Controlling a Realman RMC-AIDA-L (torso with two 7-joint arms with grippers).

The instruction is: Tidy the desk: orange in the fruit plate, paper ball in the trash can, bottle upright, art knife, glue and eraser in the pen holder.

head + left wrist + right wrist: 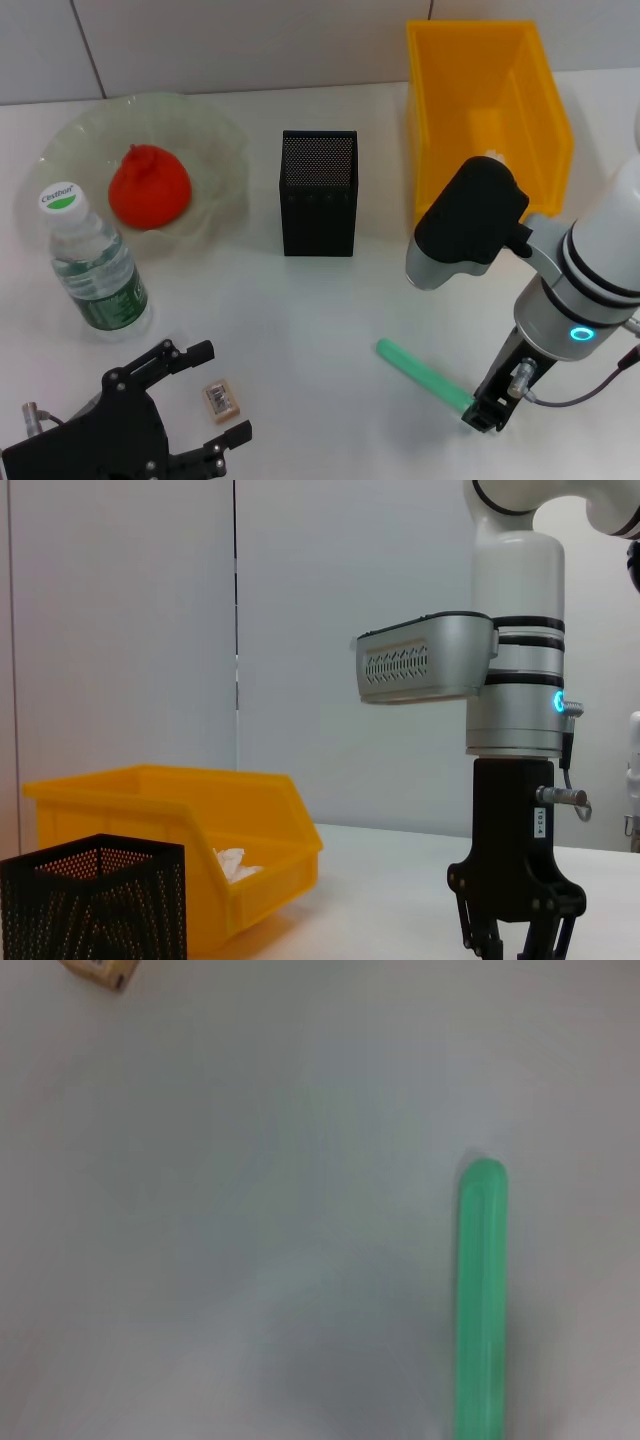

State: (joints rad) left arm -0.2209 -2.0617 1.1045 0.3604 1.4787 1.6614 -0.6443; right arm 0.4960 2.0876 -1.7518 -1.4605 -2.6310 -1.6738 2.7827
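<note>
We see a plain white tabletop [330, 310]. At ten o'clock sits the fruit plate [215, 150]; just below it, at nine, the bottle [95, 262] stands upright. The pen holder [318, 195] stands near the centre, with the trash can [490, 110] at one to two o'clock. At seven lies the eraser [221, 397], and at five a green stick-shaped thing [420, 374] lies slanted.

Right end effector [487, 413] covering the near end of the green art knife [422, 374], its finger gap unreadable, left end effector [205, 400] body cut by the head view's lower edge, eraser [98, 971] clipped at the right wrist view's border, paper ball [232, 861] half hidden inside the trash can [250, 810], pen holder [95, 895] base out of frame in the left wrist view
</note>
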